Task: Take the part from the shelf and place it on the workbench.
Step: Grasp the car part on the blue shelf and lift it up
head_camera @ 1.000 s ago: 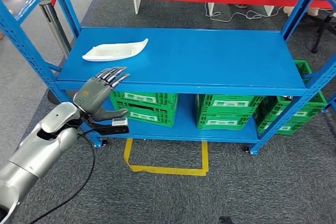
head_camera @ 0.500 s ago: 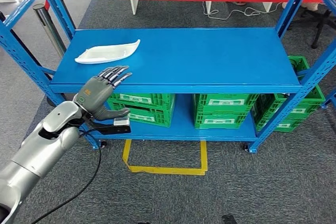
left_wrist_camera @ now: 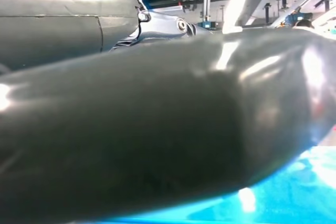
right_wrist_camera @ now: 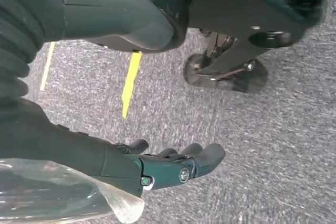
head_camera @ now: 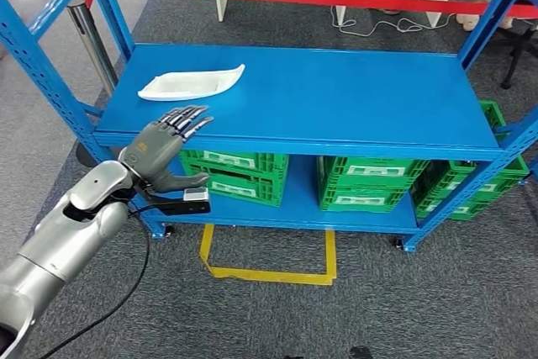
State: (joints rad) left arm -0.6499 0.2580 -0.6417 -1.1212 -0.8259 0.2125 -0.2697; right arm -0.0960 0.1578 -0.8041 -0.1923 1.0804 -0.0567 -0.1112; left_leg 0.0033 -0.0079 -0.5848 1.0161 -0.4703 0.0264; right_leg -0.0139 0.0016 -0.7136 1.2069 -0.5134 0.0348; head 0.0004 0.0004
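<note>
One white part just beyond left hand

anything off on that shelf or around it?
Nothing stands out. The white part lies flat and intact on the blue shelf, the green crates sit squarely below, and the left hand hovers open short of the part.

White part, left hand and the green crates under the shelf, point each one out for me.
white part (head_camera: 190,84), head view, middle of its shallow body.
left hand (head_camera: 159,147), head view, back of the hand.
green crates (head_camera: 234,173), head view, front wall of the leftmost crate.
</note>
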